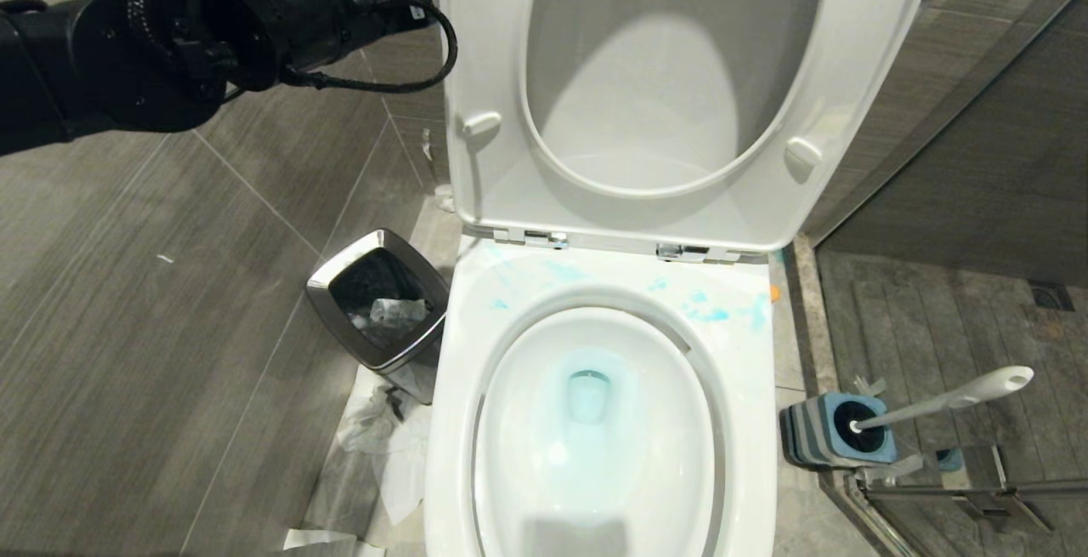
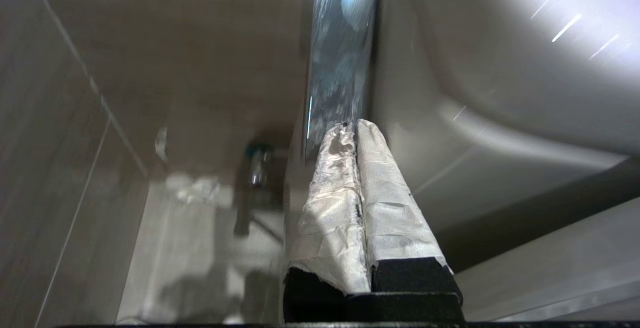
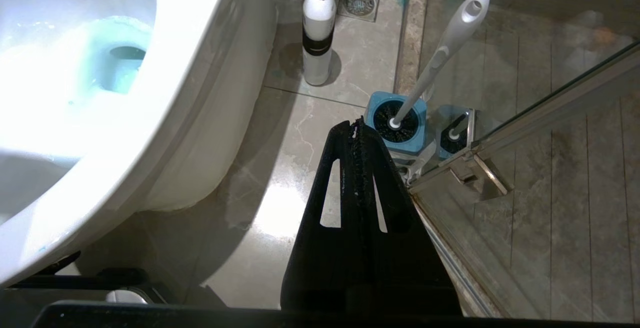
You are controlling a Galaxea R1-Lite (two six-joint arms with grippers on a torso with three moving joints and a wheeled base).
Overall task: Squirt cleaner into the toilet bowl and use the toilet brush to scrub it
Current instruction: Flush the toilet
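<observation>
My left pincer [image 2: 355, 126] is clenched empty beside the toilet bowl [image 1: 731, 421]; my right pincer [image 3: 356, 123], clenched too, hangs near the toilet brush [image 3: 440, 52].

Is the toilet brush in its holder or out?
In. The toilet brush stands with its head down inside the blue holder, handle leaning out.

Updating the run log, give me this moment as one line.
left gripper: shut, empty, beside toilet | right gripper: shut, empty | toilet brush: in holder | cleaner: on floor | toilet bowl: blue-tinted
</observation>
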